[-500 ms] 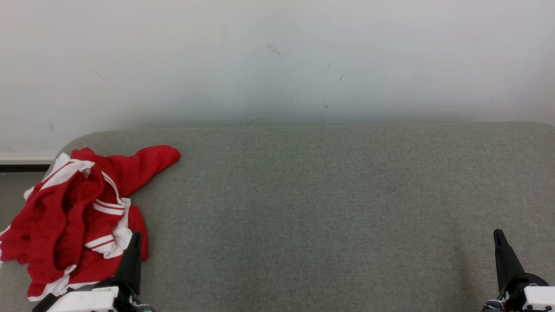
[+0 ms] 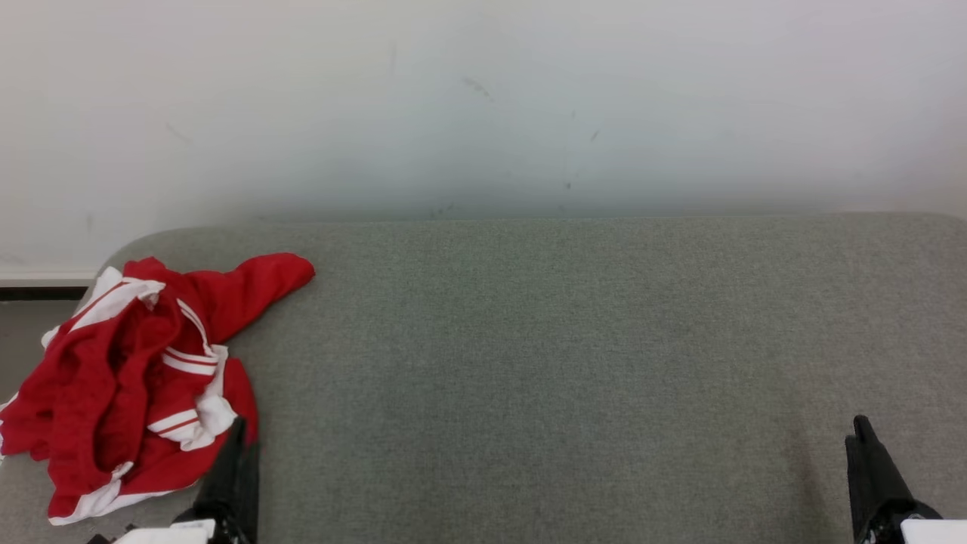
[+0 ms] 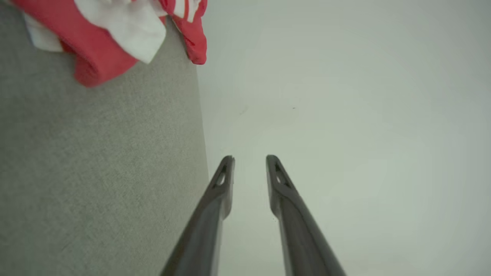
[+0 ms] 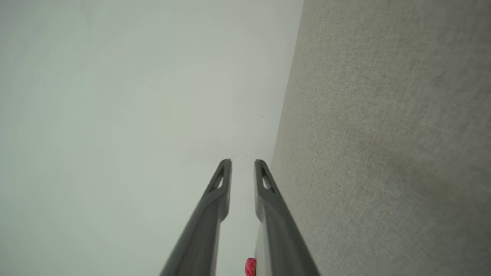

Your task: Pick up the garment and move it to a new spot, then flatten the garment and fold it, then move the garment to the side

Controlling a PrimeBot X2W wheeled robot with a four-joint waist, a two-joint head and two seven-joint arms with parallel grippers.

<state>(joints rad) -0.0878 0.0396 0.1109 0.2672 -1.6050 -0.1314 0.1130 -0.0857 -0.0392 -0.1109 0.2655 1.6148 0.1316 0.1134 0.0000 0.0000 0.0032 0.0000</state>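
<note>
The garment [image 2: 136, 370] is a red piece with white striped trim, lying crumpled at the far left of the grey padded surface [image 2: 574, 363]. One red sleeve sticks out toward the back right. My left gripper [image 2: 240, 438] sits low at the garment's near right edge, fingers pointing up the view. In the left wrist view the left gripper [image 3: 250, 159] is open and empty, with the garment [image 3: 111, 34] off at the top left. My right gripper [image 2: 861, 432] is far away at the lower right. Its fingers [image 4: 243, 163] stand slightly apart with nothing between them.
A pale wall [image 2: 483, 98] rises behind the grey surface. The surface's rounded back left corner [image 2: 121, 249] lies just behind the garment, with a dark baseboard strip [image 2: 38, 291] beyond it. Bare grey fabric stretches between the two grippers.
Both grippers have dropped lower in the head view, toward its bottom edge. The garment lies as it did.
</note>
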